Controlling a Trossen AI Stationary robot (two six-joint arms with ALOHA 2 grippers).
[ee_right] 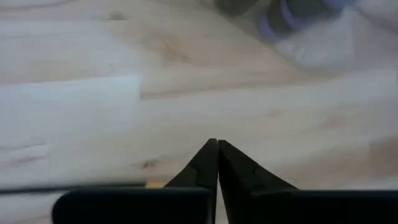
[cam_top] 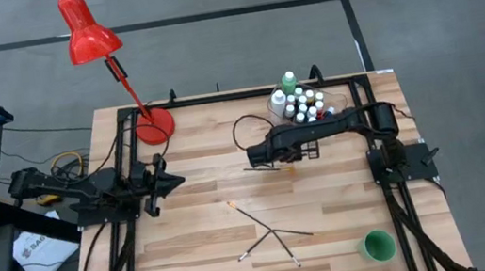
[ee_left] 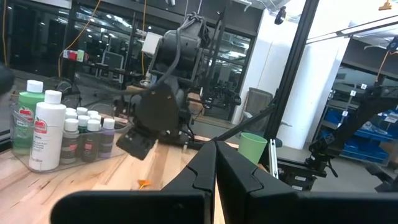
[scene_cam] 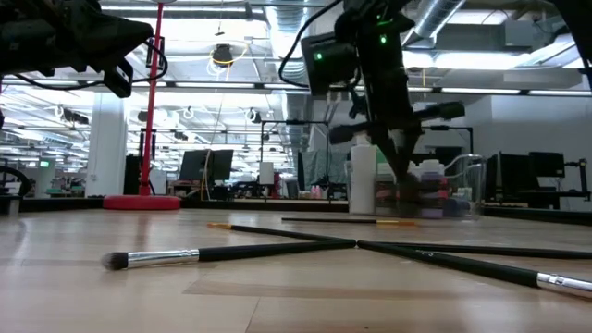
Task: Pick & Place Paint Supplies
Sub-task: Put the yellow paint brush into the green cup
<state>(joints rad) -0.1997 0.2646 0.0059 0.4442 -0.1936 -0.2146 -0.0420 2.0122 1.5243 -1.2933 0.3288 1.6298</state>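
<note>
Bottles (cam_top: 300, 104) stand in the tub (cam_top: 278, 104) at 12 o'clock; brushes (cam_top: 271, 236) lie loose at 6 o'clock, apparently unplaced. Right gripper (cam_top: 253, 154), jaws together and seemingly empty, hovers centrally; left gripper (cam_top: 173, 180), shut, waits at 9 o'clock.

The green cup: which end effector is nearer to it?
Right. The right end effector is mid-table, up and left of the green cup; the left end effector sits farther left, near the table's left edge.

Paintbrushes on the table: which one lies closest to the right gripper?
The thin orange-tipped paintbrush lying just under the shut right gripper, apart from the others. The remaining brushes lie crossed together nearer the table's front edge.
</note>
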